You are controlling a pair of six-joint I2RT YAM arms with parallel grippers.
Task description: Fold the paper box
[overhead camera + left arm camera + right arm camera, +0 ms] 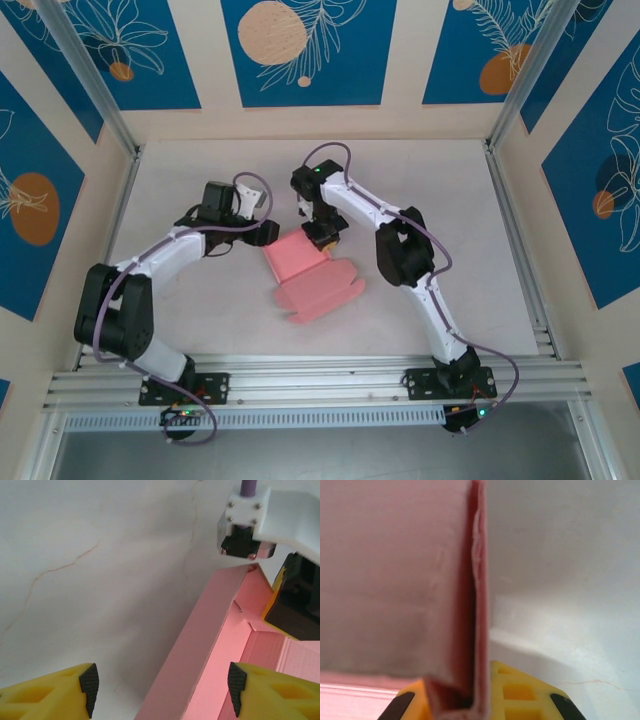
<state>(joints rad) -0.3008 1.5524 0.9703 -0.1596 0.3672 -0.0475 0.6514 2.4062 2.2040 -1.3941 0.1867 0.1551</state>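
The pink paper box [312,283] lies partly folded in the middle of the white table, its far-left part raised. My left gripper [267,232] reaches it from the left and is open. In the left wrist view my left gripper [162,687] straddles a raised pink wall [197,640], and both black pads stand apart from it. My right gripper [322,236] comes down on the box's far corner and is shut on a doubled upright flap [479,605]. In the right wrist view the right gripper [475,706] pinches that flap between its yellow fingers. Its finger [292,605] also shows in the left wrist view.
An aluminium rail [320,380] runs along the near table edge where both arm bases are bolted. Metal frame posts [505,120] and cream walls with blue panels close the table at the back and sides. Bare white tabletop [200,310] surrounds the box.
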